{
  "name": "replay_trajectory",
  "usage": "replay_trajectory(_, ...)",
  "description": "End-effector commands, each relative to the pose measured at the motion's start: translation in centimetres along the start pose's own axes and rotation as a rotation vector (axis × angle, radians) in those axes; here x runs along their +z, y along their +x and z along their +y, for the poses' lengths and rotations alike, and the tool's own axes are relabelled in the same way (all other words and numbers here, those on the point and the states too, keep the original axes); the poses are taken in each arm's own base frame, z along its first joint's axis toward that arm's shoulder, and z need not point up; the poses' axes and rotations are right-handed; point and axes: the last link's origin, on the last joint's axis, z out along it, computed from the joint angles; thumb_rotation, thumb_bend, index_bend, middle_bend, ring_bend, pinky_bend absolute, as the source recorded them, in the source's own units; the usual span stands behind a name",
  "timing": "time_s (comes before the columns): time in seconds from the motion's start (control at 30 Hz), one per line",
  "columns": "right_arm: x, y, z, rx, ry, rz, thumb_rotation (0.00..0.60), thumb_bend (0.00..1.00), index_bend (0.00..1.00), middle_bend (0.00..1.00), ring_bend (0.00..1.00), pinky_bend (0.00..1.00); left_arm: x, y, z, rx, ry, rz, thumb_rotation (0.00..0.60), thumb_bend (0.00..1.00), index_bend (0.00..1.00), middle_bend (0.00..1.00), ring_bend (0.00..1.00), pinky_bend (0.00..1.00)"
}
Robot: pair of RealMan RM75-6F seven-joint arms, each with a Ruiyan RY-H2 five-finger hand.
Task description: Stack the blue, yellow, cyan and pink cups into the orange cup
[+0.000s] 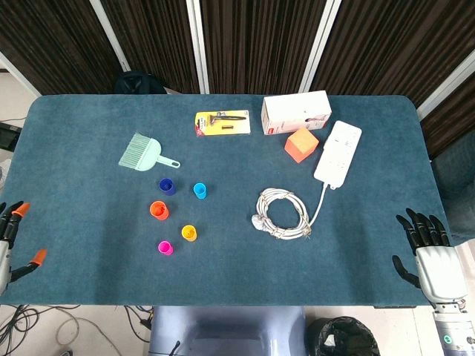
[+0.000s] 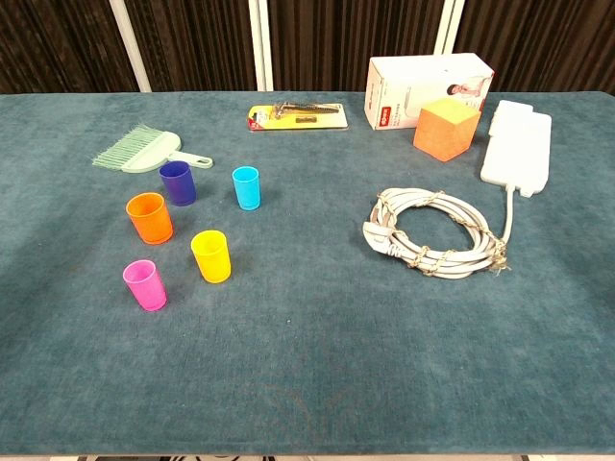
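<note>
Five cups: upright, unstacked, all apart around orange cup [image 2: 149, 217]; blue cup [image 2: 178, 182] just behind it
Hands: left hand [image 1: 10, 241], right hand [image 1: 428, 252] released, empty, well apart from orange cup
Advice: grip blue cup by its wall; lower straight in

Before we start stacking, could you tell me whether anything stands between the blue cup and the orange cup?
Nothing visible does. The blue cup stands upright just behind the orange cup, with only bare table between them.

Right hand [image 1: 429, 252]: black fingers, white-grey palm casing, silver wrist cuff with a small round marking. Left hand [image 1: 13, 241]: dark fingers capped with orange tips, pale casing partly cut off at frame edge.
</note>
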Motion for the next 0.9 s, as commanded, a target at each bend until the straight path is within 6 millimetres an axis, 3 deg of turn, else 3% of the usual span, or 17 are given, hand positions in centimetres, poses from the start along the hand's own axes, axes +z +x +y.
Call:
replay_trajectory(0.03, 0.0, 0.0, 0.0, 0.001, 0.001, -0.001, 0.6, 0.41, 0.11, 0.07, 0.09, 0.09, 0.0, 0.0, 0.0, 0.002, 0.002, 0.004, 0.6, 0.21, 0.12, 0.07, 0.0, 0.04)
replay_trajectory(0.9, 0.3, -0.5, -0.1, 0.0, -0.027, -0.005, 0.6, 0.41, 0.11, 0.07, 0.09, 0.09, 0.5, -1.0, 0.5, -0.024, -0.027, -0.027, 0.6, 0.21, 0.12, 0.07, 0.0, 0.03)
